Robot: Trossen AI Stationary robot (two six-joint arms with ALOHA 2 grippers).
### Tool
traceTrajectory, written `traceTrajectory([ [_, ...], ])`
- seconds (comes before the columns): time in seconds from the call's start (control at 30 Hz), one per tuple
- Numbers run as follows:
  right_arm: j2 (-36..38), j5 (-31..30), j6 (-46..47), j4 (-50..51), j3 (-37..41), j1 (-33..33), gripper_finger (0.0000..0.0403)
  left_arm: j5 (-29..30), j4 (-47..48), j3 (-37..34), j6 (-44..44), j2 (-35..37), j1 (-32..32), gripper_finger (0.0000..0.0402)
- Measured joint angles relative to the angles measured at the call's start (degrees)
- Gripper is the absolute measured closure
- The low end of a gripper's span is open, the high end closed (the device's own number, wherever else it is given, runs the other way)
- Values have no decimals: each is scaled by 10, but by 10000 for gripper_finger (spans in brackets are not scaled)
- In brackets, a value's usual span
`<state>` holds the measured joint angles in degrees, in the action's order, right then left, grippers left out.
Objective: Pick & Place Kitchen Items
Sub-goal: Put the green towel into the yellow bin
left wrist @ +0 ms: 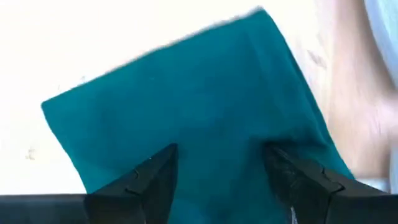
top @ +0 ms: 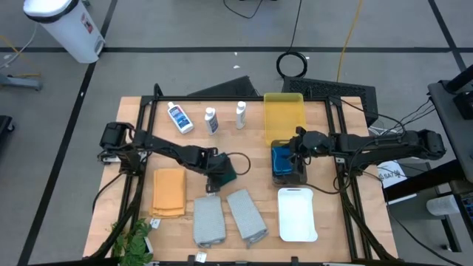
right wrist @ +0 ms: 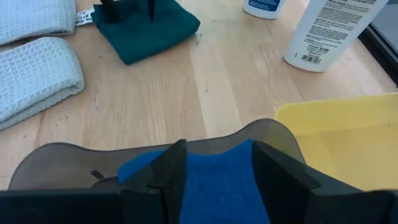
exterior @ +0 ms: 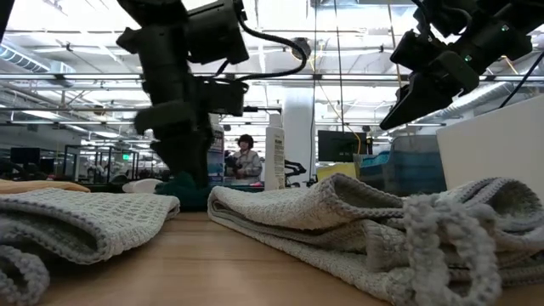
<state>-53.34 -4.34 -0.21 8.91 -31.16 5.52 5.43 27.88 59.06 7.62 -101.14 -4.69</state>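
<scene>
The dark green cloth (top: 229, 176) lies flat on the wooden table, a square shape in the left wrist view (left wrist: 186, 93). My left gripper (left wrist: 221, 165) stands open over it, pointing steeply down, both fingertips over the cloth's near part (right wrist: 149, 31). My right gripper (right wrist: 214, 171) is open above a blue cloth (right wrist: 211, 186) that lies in the dark grey tray (top: 290, 181); it touches nothing that I can see. Three white bottles (top: 211, 120) are at the far side. An orange towel (top: 168, 191) and two grey towels (top: 208, 220) lie near the front. My left gripper's open fingertips (left wrist: 163, 163) come at the cloth's top face from above, one on each side of its middle. I cannot tell whether they touch the cloth or hang just above it. The cloth lies flat on the table.
A yellow tray (top: 284, 118) sits just beyond the dark grey one, and a white tray (top: 297, 214) lies in front of it. A leafy plant (top: 133, 240) stands at the front left corner. Bare wood (right wrist: 217, 87) shows between the cloth and the trays.
</scene>
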Motion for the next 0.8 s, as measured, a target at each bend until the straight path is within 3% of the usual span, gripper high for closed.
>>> traceTrajectory([
  [0.13, 0, 0, 0, -1, 0, 0, 243, -4, -29, -8, 111, 0, 13, 163],
  [0.3, 0, 0, 0, -1, 0, 0, 243, -8, -31, -8, 374, 0, 35, 163],
  [0.37, 0, 0, 0, -1, 0, 0, 243, -15, -39, -8, 408, 0, 39, 163],
  [0.5, 0, 0, 0, -1, 0, 0, 243, -78, -53, 9, 276, 0, 46, 163],
  [0.63, 0, 0, 0, -7, 0, 0, 243, -147, -45, 44, 199, 0, 55, 163],
  [0.8, 0, 0, 0, -9, 0, 0, 243, -142, -36, 70, -21, 0, 53, 163],
])
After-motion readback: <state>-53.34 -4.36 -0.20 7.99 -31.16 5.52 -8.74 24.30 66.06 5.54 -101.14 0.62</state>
